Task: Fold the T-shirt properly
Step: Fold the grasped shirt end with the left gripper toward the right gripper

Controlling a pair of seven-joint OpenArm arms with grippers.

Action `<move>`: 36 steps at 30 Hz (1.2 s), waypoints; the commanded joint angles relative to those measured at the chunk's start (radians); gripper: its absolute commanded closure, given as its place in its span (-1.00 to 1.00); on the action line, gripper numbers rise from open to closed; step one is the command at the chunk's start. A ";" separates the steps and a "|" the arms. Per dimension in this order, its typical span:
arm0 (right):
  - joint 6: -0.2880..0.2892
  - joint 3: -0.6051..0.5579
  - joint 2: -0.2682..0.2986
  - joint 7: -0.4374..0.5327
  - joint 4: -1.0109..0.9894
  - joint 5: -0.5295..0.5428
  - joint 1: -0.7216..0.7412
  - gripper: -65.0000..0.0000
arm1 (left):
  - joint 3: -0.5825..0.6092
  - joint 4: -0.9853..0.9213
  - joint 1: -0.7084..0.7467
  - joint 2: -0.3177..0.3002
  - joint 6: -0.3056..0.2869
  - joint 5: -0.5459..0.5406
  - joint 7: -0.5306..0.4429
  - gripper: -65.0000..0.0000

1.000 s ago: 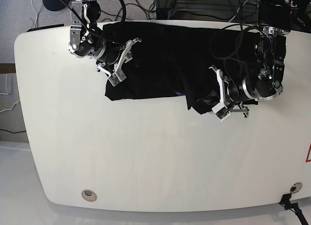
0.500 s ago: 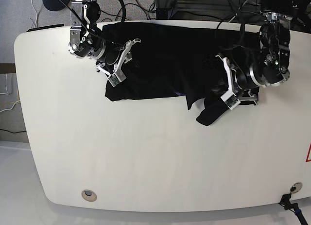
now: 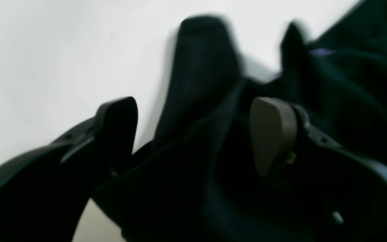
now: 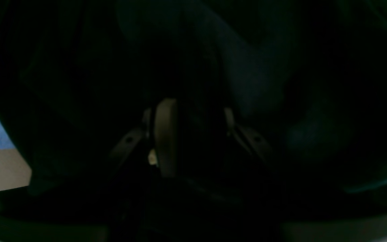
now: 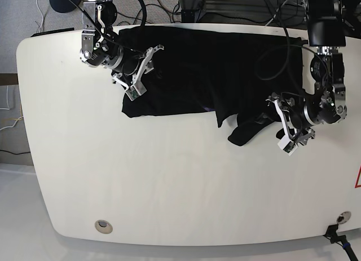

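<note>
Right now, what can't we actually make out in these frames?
- Right wrist view: the T-shirt fills the frame, nearly black; whether the right gripper pinches cloth is unclear.
- Left wrist view: motion blur; the left gripper is open, and cloth contact with its pads cannot be told.
- Base view: the neck tag is too small; the shirt's far edge merges with dark cables behind the table.

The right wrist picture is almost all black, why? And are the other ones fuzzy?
Right wrist view: the black T-shirt fills the lens, so it is dark. Left wrist view: blurred, soft edges on the cloth and the left end effector. Base view: sharp and evenly lit on the white table.
</note>
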 commanded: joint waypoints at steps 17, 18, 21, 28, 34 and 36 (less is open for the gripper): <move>0.001 0.004 0.002 -0.002 0.010 -0.004 0.007 0.46 | 0.189 -0.314 -0.117 0.100 -0.005 0.154 -0.143 0.36; 0.001 0.006 0.002 -0.002 0.010 -0.004 0.007 0.46 | 0.189 -0.314 -0.119 0.100 -0.005 0.153 -0.143 0.67; 0.001 0.006 0.002 -0.002 0.010 -0.004 0.007 0.46 | 0.186 -0.312 -0.119 0.100 -0.005 0.148 -0.143 1.00; 0.001 0.006 0.002 -0.002 0.010 -0.004 0.007 0.46 | 0.169 -0.042 -0.024 0.074 -0.005 0.147 -0.138 1.00; 0.001 0.006 0.004 -0.002 0.010 -0.004 0.007 0.46 | 0.168 0.234 0.104 0.035 -0.005 0.147 -0.138 1.00; 0.001 0.006 0.004 -0.002 0.010 -0.004 0.007 0.46 | 0.171 0.295 0.139 0.015 -0.005 0.147 -0.138 1.00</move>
